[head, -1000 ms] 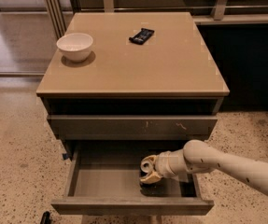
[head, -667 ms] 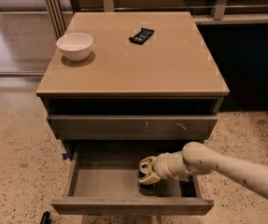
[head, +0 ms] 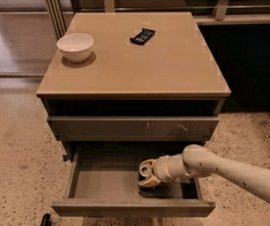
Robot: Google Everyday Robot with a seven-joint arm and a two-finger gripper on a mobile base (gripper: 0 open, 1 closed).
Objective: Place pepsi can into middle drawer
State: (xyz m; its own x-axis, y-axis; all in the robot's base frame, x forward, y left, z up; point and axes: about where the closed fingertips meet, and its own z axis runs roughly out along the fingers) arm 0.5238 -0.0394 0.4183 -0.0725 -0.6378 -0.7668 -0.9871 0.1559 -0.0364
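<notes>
The middle drawer (head: 104, 182) is pulled open at the bottom of the cabinet, its grey floor showing. My gripper (head: 146, 175) reaches in from the right and sits low over the right half of the floor. It is opening around the pepsi can (head: 145, 169). The can's silver top faces up and left, and its dark body is mostly hidden between the fingers. A dark shadow lies under it on the floor. I cannot tell whether the can touches the floor.
A white bowl (head: 75, 46) and a flat dark snack wrapper (head: 142, 36) lie on the tan cabinet top (head: 172, 69). The shut drawer front with pale scratch marks (head: 134, 126) is just above the open drawer. Speckled floor surrounds the cabinet, and a dark wall stands at the right.
My gripper has moved slightly left and down inside the drawer with the can in it. Nothing else has moved.
</notes>
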